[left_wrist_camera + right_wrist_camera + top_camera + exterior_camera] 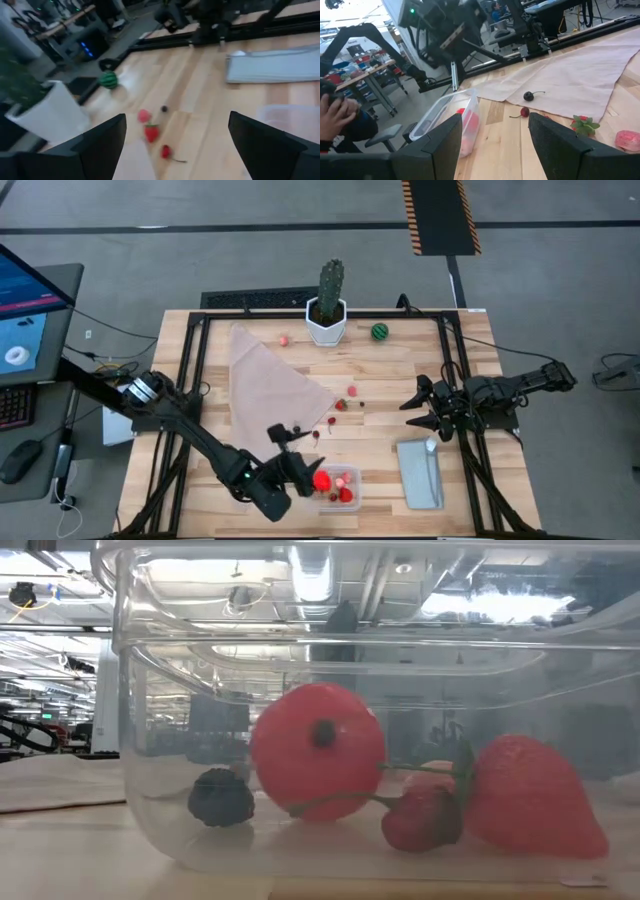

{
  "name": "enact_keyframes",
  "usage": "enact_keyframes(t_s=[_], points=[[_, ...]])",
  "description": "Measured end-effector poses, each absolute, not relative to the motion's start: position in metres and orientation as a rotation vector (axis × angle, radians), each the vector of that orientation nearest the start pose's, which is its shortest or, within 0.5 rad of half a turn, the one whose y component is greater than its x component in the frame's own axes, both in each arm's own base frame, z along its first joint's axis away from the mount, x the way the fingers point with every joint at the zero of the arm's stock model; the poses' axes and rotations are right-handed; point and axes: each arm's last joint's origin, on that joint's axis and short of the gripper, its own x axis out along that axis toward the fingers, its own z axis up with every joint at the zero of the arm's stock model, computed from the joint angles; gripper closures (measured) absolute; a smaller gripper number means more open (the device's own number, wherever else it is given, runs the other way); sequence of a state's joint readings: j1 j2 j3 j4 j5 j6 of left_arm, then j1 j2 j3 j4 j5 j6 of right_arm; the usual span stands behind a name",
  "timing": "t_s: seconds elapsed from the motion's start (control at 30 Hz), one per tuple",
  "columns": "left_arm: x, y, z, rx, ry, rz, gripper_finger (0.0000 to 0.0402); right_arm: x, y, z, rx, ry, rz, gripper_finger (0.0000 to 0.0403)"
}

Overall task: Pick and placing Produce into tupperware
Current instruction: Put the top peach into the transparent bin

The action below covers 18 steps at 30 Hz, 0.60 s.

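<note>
Small clear rectangular plastic tub (339, 486) at the near table edge, holding red toy fruits (318, 751). Left gripper (291, 442) just beside it over the beige cloth (268, 377), fingers spread wide, empty. Right gripper (417, 408) parked near the flat grey-blue lid (419, 472), half open, empty. Loose strawberries (151, 133), green striped ball (380, 332) and tall green cactus in a white pot (328, 305) across the light wooden table (380, 370). Only in the right wrist view: a person's hand (337, 112) in the room.

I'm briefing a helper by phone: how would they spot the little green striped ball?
Start at the tall cactus in its white pot at the table's far edge. Just beside it, toward the right arm's side, lies the green striped ball, alone. It is the only green fruit; the others are red, pink or black.
</note>
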<state>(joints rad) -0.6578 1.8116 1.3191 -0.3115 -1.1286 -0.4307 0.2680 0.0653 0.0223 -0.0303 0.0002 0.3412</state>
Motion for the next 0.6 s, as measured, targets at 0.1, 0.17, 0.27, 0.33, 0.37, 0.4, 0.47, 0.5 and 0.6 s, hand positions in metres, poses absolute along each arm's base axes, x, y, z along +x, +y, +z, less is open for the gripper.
enact_keyframes(t_s=[0.1,0.17,0.27,0.33,0.37,0.4,0.47,0.5,0.6], points=[[0.308,-0.206,0.246,0.195,0.386,0.599,0.0065,0.097,0.027,0.163,0.329,0.118,0.253,0.0148],[0.303,-0.193,0.253,0.155,0.391,0.651,0.0065,0.097,0.027,0.163,0.329,0.118,0.253,0.0148],[0.297,-0.158,0.266,0.067,0.474,0.707,0.0065,0.097,0.027,0.163,0.329,0.118,0.253,0.0148],[0.296,-0.136,0.272,0.032,0.550,0.733,0.0065,0.097,0.027,0.163,0.329,0.118,0.253,0.0148],[0.296,-0.126,0.274,0.022,0.585,0.745,0.0065,0.097,0.027,0.163,0.329,0.118,0.252,0.0148],[0.296,-0.117,0.278,0.005,0.602,0.755,0.0065,0.097,0.027,0.163,0.329,0.118,0.252,0.0148],[0.293,-0.102,0.286,-0.004,0.618,0.769,0.0065,0.097,0.027,0.163,0.329,0.118,0.253,0.0148],[0.291,-0.093,0.290,-0.006,0.625,0.774,0.0065,0.097,0.027,0.163,0.329,0.118,0.252,0.0148],[0.284,-0.066,0.298,-0.058,0.655,0.749,0.0065,0.097,0.027,0.163,0.329,0.117,0.253,0.0148]])
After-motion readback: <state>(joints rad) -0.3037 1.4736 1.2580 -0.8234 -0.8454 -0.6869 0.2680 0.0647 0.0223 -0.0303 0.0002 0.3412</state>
